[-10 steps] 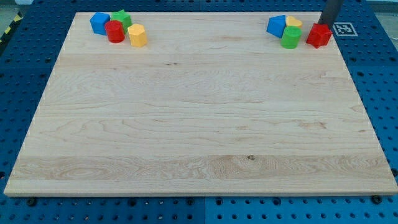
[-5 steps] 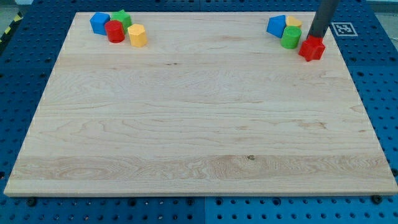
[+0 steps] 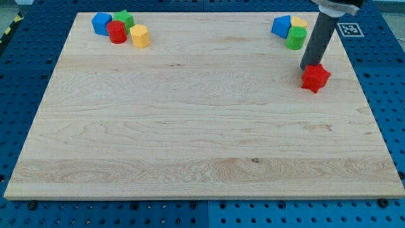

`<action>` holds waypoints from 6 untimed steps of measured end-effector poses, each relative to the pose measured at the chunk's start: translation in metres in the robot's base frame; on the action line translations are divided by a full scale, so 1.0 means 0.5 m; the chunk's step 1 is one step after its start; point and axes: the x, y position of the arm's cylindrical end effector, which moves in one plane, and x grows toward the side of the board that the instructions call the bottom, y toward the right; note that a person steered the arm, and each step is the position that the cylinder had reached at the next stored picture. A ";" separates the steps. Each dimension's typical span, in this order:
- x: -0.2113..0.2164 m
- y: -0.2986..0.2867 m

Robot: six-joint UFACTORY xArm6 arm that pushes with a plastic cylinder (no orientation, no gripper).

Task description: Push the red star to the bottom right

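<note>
The red star lies on the wooden board at the view's right, somewhat above the middle. My tip touches the star's upper left side. The dark rod rises from there to the view's top edge. The star lies well below the blocks at the top right.
At the top right sit a blue block, a yellow block and a green block. At the top left sit a blue block, a green star, a red cylinder and a yellow block.
The rod has moved down the view and pushed the red star with it, away from the top right blocks, from near the board's top edge toward the middle right.
</note>
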 end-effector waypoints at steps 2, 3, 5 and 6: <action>0.110 -0.003; 0.166 -0.004; 0.259 -0.004; 0.298 -0.002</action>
